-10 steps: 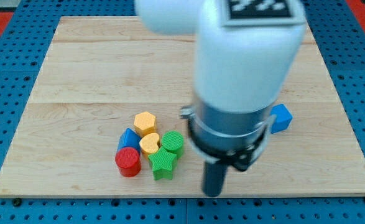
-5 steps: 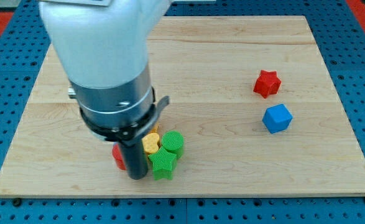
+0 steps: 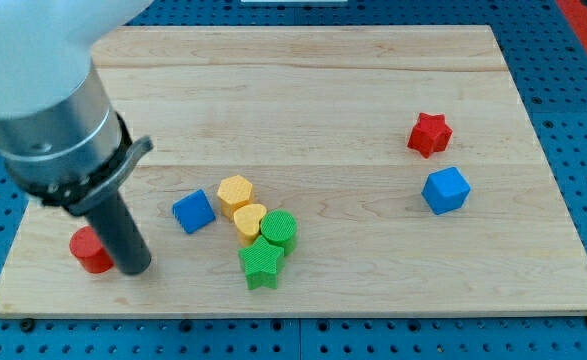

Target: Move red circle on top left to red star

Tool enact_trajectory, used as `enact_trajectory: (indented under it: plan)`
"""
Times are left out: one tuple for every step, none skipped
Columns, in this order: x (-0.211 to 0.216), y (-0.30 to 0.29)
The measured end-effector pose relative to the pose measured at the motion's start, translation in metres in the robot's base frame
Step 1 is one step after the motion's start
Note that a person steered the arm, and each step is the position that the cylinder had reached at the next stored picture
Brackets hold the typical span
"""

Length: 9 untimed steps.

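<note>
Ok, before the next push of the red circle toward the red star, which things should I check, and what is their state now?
1. My tip touches the red circle: ok, at its right side.
2. Tip on the side away from the red star: not ok, it stands on the star's side.
3. Path clear: not ok, blue block and yellow hexagon lie between.
4. Circle on the board: ok, but near the left edge.

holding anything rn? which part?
Nothing held: there is no pincer, only a rod. My tip sits on the board against the right side of the red circle.
</note>
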State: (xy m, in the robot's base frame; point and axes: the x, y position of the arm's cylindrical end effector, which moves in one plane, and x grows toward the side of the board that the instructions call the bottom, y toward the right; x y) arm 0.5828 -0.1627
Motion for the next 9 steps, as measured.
enact_trajectory:
  plan:
    - [0.002, -0.064]
    - [0.021, -0.078]
    - [0.035, -0.078]
    - [0.036, -0.076]
    - [0.004, -0.079]
    - [-0.062, -0.071]
    - [-0.124, -0.065]
    - [-0.153, -0.033]
    - [-0.183, 0.007]
